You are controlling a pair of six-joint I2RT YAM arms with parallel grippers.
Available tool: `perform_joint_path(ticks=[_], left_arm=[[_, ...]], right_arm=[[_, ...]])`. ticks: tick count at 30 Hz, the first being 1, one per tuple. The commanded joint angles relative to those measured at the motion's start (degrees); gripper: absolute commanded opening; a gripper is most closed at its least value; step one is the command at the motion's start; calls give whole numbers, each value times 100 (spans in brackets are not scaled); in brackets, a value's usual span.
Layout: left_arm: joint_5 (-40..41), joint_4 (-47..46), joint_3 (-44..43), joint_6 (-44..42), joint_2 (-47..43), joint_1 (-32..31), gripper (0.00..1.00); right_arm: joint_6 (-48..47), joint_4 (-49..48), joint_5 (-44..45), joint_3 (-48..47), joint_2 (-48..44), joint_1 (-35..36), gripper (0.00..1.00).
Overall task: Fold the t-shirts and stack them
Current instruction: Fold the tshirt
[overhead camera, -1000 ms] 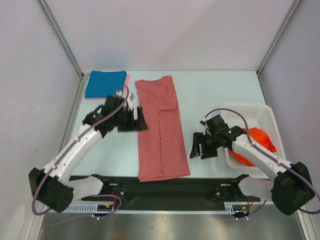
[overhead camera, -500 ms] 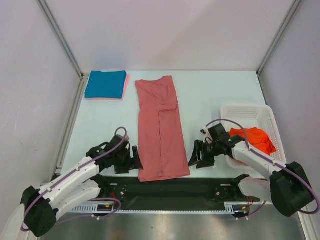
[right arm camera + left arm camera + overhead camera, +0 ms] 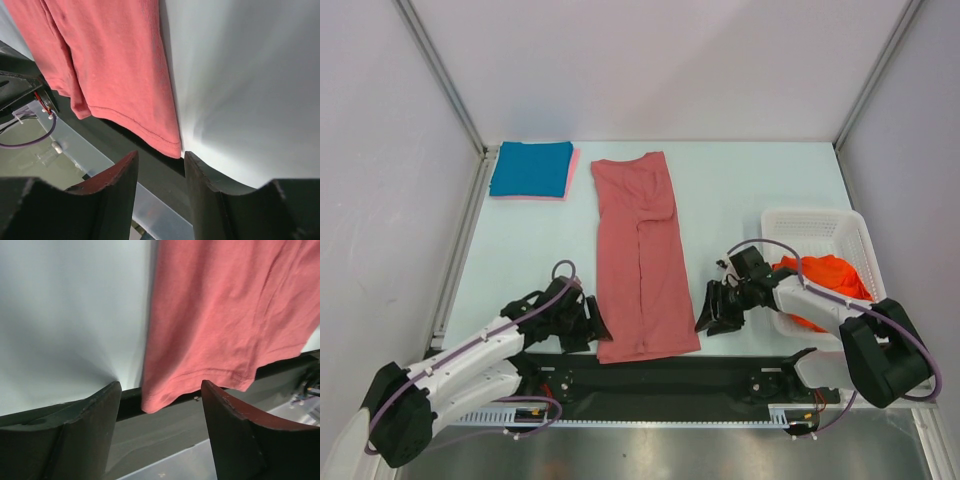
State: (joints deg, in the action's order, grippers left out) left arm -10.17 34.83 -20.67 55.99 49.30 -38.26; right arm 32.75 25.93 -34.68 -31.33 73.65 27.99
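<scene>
Salmon shirt [image 3: 640, 255] lies flat on the worktop [image 3: 740, 190], folded into a long narrow strip that runs from the far side to the near edge. Its near hem overlaps the dark rail [image 3: 720, 370] there. A crease bulges partway along its right side.

Left hand [image 3: 588, 325] sits low at the shirt's near left corner. In the left wrist view the hand [image 3: 159, 390] has its fingers [image 3: 85, 435] well apart. The shirt [image 3: 225, 305] corner shows in the gap between their tips and is not pinched.

Right hand [image 3: 712, 310] sits just off the shirt's near right corner. In the right wrist view this hand [image 3: 161, 156] also has its fingers [image 3: 210, 195] apart, with a narrower gap. The shirt [image 3: 115, 65] hem corner ends right above that gap. Whether it touches the cloth cannot be told.

Teal shirt [image 3: 530, 168] is folded square, far and to the left of the salmon shirt, with only a narrow gap between them. It rests on a pink shirt [image 3: 574, 165], of which only a thin edge shows.

White basket [image 3: 810, 222] stands right of the salmon shirt, beyond the right hand. An orange shirt [image 3: 825, 275] is bunched inside it.
</scene>
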Motion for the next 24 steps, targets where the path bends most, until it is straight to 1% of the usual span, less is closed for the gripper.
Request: perform_joint_path(ticks=[1, 4, 7, 12, 16, 20, 24], left_arm=[[-98, -309, 256, 158, 194, -76, 71], [-90, -126, 239, 272, 273, -173, 67], [-73, 41, 247, 492, 186, -436, 66], [7, 322, 230, 703, 54, -594, 65], [7, 244, 230, 686, 141, -630, 65], [-64, -10, 238, 650, 361, -648, 64], [-2, -64, 203, 633, 414, -656, 62]], right_arm=[[108, -334, 57, 75, 44, 75, 47], [100, -370, 93, 136, 132, 136, 46], [117, -413, 128, 232, 124, 154, 45], [284, -563, 128, 347, 124, 321, 45], [390, -747, 180, 426, 185, 409, 46], [416, -809, 233, 470, 264, 462, 46], [425, -853, 294, 540, 299, 462, 46]])
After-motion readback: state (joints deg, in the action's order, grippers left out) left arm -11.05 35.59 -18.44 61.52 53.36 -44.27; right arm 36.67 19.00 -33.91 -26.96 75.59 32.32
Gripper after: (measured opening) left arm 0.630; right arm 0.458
